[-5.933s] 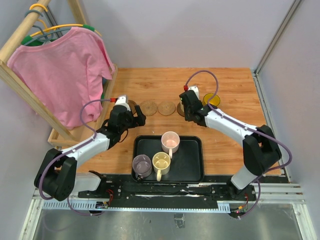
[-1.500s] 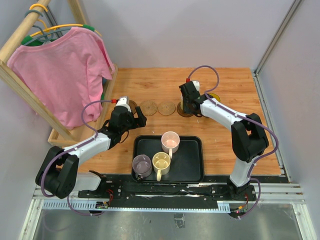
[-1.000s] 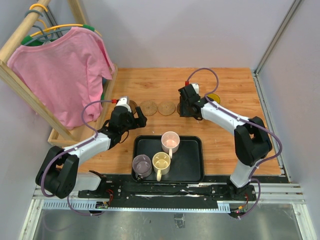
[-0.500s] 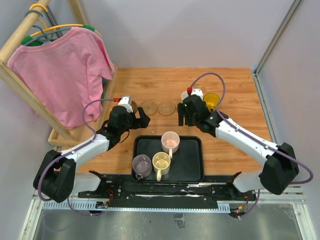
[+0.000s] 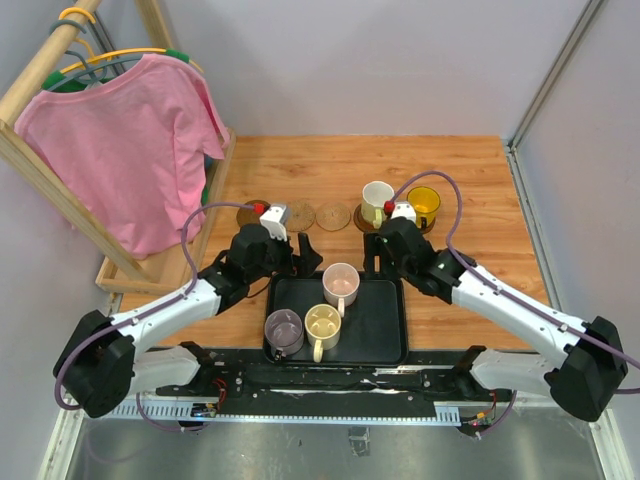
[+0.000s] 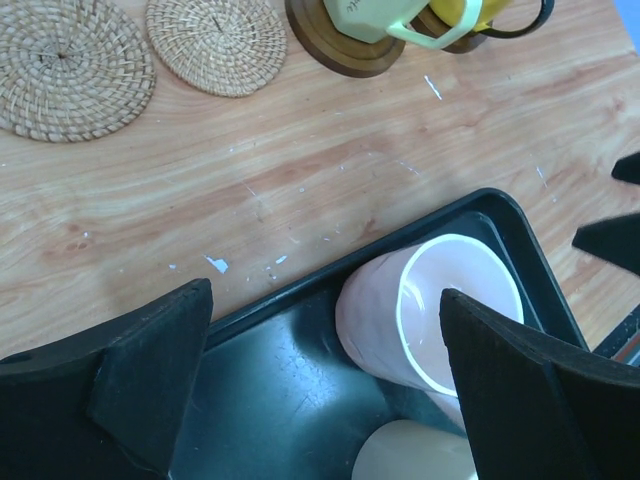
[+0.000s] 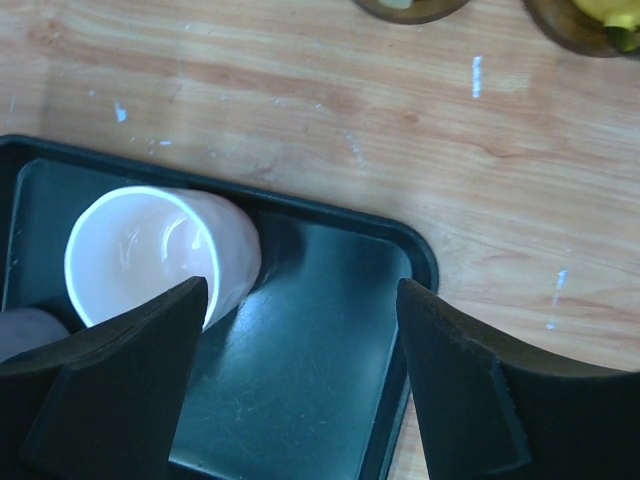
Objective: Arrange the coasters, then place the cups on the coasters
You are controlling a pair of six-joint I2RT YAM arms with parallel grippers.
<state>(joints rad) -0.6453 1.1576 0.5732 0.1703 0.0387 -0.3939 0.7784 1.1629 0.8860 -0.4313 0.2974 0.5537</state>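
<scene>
Pale cup (image 5: pixel 377 200) now freed on coaster (image 6: pixel 335 52); right end effector (image 7: pixel 300 390), left end effector (image 6: pixel 330 380) apart, empty; pink cup (image 5: pixel 341 283) next.

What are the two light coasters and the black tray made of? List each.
Light coasters: seemingly woven straw or rattan, matte; coiled spiral weave shows. Tray: probably plastic or coated metal, glossy black; soft reflections on its floor.
</scene>
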